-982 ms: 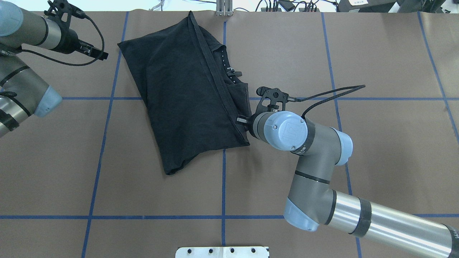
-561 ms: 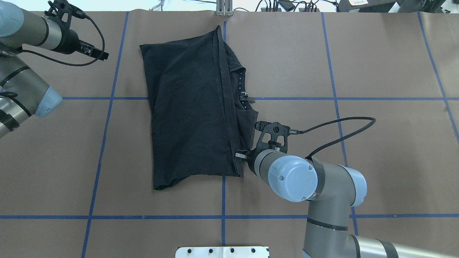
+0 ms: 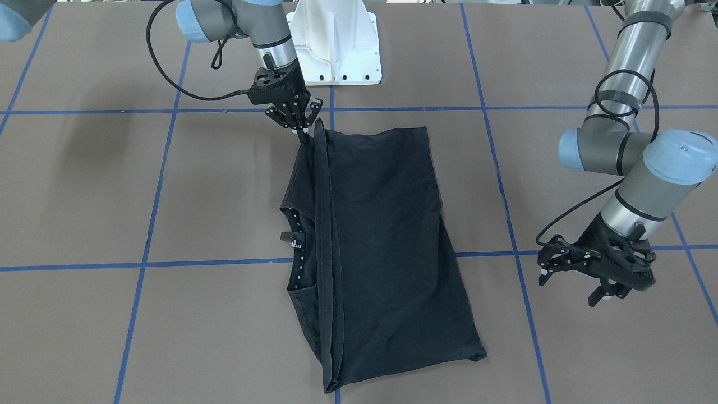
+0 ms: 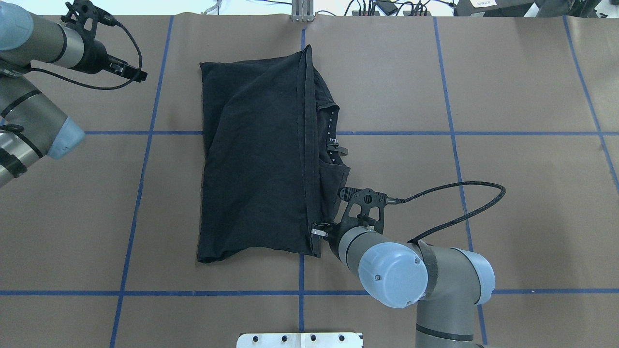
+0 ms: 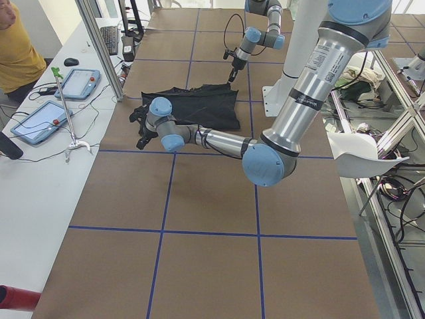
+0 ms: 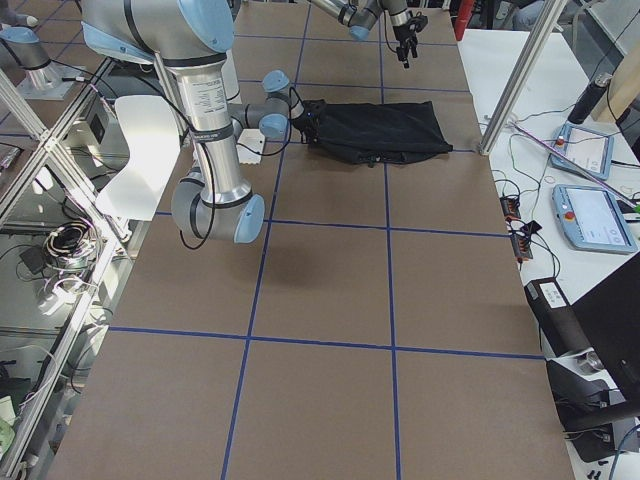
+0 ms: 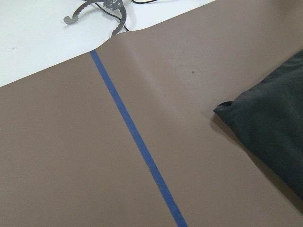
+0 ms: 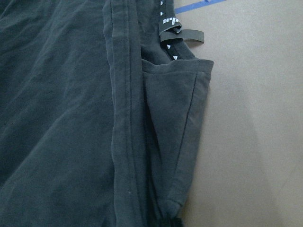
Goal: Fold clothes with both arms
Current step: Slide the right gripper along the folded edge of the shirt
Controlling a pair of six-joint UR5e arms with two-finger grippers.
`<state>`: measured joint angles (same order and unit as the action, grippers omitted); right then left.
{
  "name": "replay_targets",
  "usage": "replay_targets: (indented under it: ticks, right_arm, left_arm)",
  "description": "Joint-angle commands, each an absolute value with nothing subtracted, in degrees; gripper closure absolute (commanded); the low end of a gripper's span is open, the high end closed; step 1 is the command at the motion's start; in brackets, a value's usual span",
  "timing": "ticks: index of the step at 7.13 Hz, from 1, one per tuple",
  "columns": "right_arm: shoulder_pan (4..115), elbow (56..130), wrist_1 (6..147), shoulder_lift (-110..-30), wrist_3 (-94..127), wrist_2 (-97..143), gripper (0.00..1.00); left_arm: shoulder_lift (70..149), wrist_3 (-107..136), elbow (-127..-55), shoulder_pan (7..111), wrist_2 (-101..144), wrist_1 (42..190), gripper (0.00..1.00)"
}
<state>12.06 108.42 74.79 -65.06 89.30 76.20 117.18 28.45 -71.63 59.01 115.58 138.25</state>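
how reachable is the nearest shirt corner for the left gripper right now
Probably yes: the left gripper hangs open beside the T-shirt with only bare table between it and that corner. The right gripper pinches the diagonally opposite corner, well clear.

The black T-shirt point(image 5: 199, 106) lies folded on the brown, blue-taped table point(image 5: 199, 266) — the right arm reaches low along it, right gripper pinching one corner — the open left gripper hangs off to the side, clear of it.

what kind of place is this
Most likely a robotics lab: a left arm and right arm by a white pedestal, a table gridded with blue tape holding a T-shirt, and control tablets on a side bench.
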Motion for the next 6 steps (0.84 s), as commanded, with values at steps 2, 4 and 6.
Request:
replay_targets:
  ticks: [2,4,6]
  right_arm:
    - [17.46,107.76,78.81,-61.82,81.61,77.69,0.00]
    - [20.56,101.12,83.48,-54.45,80.60,80.07,0.00]
    - [22.83,95.55,91.09,-49.23,69.87,86.17,0.00]
  left_arm:
    - [117.16,28.56,-71.72,58.97,115.66,138.25,0.00]
    - [117.16,29.79,-71.81,58.89,115.66,138.34,0.00]
    - [117.16,29.79,-71.81,58.89,115.66,138.34,0.00]
